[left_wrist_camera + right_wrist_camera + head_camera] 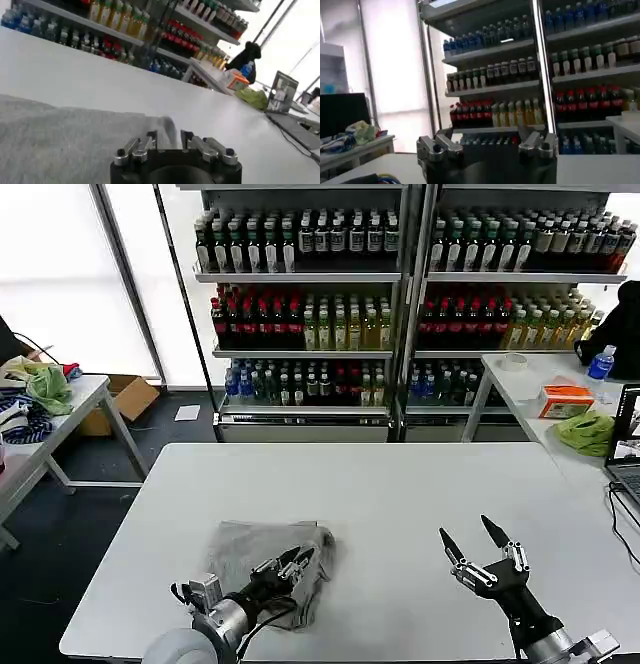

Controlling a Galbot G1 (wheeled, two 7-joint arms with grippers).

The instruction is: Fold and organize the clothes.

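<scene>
One light grey shirt (255,559) lies crumpled on the white table (400,494), near its front left. My left gripper (298,560) sits low over the shirt's right edge. In the left wrist view its fingers (151,138) stand close together with a raised fold of the grey shirt (60,135) pinched between them. My right gripper (463,526) hovers open above bare table at the front right, well away from the shirt, with nothing between its spread fingers (436,146).
Shelves of bottles (310,294) stand behind the table. A side table at the left holds a green cloth (48,384) and dark blue patterned fabric (22,422). The right-hand table carries an orange box (566,398), a green cloth (586,430) and a laptop (628,439).
</scene>
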